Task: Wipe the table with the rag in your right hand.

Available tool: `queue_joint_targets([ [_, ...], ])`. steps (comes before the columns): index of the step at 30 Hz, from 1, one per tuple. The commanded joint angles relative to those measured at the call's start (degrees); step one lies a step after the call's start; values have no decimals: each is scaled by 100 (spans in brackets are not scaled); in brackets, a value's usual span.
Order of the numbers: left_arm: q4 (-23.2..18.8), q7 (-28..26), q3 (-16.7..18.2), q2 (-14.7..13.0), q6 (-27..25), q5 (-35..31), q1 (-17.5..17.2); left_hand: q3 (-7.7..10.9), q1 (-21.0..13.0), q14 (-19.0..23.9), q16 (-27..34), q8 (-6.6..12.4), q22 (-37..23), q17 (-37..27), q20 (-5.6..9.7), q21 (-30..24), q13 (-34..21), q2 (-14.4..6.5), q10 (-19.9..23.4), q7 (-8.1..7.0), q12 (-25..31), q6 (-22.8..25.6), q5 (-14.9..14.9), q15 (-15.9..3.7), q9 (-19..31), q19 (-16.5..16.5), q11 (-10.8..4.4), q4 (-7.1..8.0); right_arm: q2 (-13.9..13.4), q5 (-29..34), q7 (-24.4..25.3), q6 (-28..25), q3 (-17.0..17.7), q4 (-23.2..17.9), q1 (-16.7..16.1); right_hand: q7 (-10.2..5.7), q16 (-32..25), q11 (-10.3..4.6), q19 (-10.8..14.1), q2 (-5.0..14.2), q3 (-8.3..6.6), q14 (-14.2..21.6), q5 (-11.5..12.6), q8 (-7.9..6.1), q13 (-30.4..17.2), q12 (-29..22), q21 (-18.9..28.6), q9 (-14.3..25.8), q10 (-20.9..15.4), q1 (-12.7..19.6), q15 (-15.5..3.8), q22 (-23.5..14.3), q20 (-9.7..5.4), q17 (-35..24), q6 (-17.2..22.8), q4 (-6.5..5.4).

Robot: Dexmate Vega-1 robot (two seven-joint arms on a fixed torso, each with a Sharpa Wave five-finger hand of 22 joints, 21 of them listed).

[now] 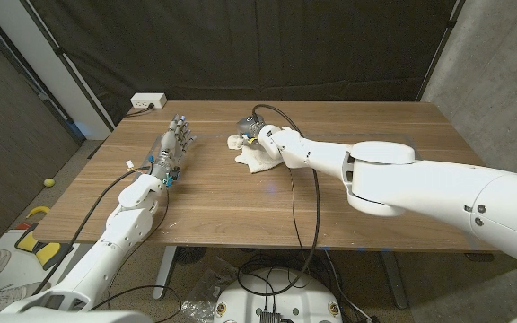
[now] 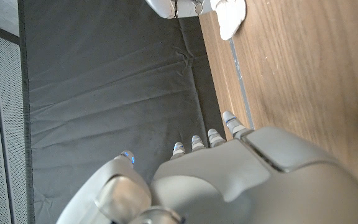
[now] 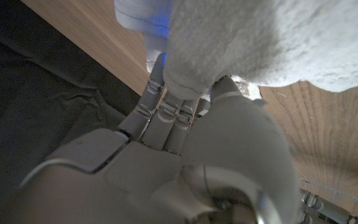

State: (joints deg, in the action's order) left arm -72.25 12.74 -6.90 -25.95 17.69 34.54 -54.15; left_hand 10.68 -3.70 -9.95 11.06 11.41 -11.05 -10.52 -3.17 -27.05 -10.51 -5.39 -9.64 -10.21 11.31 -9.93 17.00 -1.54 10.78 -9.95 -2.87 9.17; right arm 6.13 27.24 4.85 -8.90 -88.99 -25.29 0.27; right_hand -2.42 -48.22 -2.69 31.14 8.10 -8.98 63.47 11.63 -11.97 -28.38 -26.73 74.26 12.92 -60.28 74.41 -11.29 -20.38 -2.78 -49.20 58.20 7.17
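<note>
The robot's right hand (image 1: 260,136) pressed down on a white, fluffy terry-cloth rag (image 1: 251,156) with its fingers (image 3: 164,107) curled into the cloth, holding it against the brown wood-grain bench (image 1: 348,193). The rag lay crumpled a little toward twelve o'clock from the bench's middle. The left hand (image 1: 170,150) stood at about nine o'clock, well apart from the rag, fingers extended and slightly parted, holding nothing.
</note>
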Motion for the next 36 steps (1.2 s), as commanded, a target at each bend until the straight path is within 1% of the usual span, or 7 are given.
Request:
queue_joint_targets([
  [1, 72, 73, -6, -20, -7, 32, 47, -17, -21, -801, -9, -26, -28, -16, 44, 10, -20, -185, -1031, 17, 37, -578, 20, -59, 10, -785, -4, 2, -28, -194, 584, -110, 192, 25, -68, -245, 348, -192, -174, 47, 40, -130, -22, 76, 221, 261, -76, 19, -484, -207, -204, 174, -840, 409, -52, -126],
  [5, 192, 142, -25, 1, 9, 32, 135, -19, -21, -804, -10, -27, -28, -16, 48, 13, -20, -186, -1035, 15, 35, -579, 20, -64, 11, -785, 14, 2, 150, -41, 1211, 74, 412, 410, -139, -331, 1320, -238, -430, -40, 137, -422, -28, 108, 609, 824, -318, -31, 13, -804, -220, 757, -712, 1352, -656, -363],
  [6, 221, 152, -30, 6, 2, 32, 157, -19, -22, -799, -8, -26, -28, -16, 54, 12, -20, -186, -1020, 15, 41, -577, 20, -67, 10, -778, 40, 2, 121, 43, 1520, 56, 487, 373, -186, -415, 1687, -243, -494, -44, 135, -621, -15, 121, 725, 1035, -370, -72, 240, -967, -219, 909, -540, 1646, -872, -422],
  [9, 337, 224, -46, 16, -8, 32, 240, -20, -22, -801, -9, -26, -28, -16, 53, 17, -20, -186, -1028, 15, 38, -578, 21, -62, 10, -781, 15, 1, -735, 314, 1255, -601, 789, -1354, -370, -598, 2682, -291, -813, -189, 259, -1323, 11, 169, 999, 1527, -554, -150, 1180, -1588, -192, 1013, -79, 2360, -1479, -669],
  [13, 508, 305, -59, 50, 4, 27, 361, -21, -23, -799, -9, -26, -29, -16, 52, 18, -20, -187, -1023, 12, 40, -578, 21, -62, 10, -776, 25, 1, -1474, 437, 608, -837, 1166, -2785, -518, -614, 3310, -277, -1171, -328, 408, -1910, 37, 159, 1208, 1599, -838, -176, 1909, -2113, -127, 1046, 98, 2715, -1892, -886],
  [27, 1114, 634, -127, 171, 37, -48, 817, -26, -27, -809, -12, -30, -30, -16, 52, 39, -20, -189, -1039, 13, 33, -589, 22, -58, 11, -790, 10, 1, -2848, 71, -694, -800, 2346, -5338, -1087, -491, 3679, -124, -1467, -683, 814, -2589, 83, 163, 1448, 1572, -1274, -184, 2509, -2989, 143, 1052, 458, 2901, -2305, -1230],
  [36, 1511, 911, -156, 246, 76, -91, 1096, -29, -29, -806, -10, -31, -31, -16, 53, 44, -20, -192, -1033, 21, 36, -594, 22, -56, 11, -777, 14, 1, -3287, -1110, -732, -183, 3362, -5978, -1743, -368, 3718, 98, -1844, -861, 1229, -3074, 120, 154, 1561, 1540, -1655, -179, 2935, -3926, 547, 1031, 891, 2969, -2657, -1575],
])
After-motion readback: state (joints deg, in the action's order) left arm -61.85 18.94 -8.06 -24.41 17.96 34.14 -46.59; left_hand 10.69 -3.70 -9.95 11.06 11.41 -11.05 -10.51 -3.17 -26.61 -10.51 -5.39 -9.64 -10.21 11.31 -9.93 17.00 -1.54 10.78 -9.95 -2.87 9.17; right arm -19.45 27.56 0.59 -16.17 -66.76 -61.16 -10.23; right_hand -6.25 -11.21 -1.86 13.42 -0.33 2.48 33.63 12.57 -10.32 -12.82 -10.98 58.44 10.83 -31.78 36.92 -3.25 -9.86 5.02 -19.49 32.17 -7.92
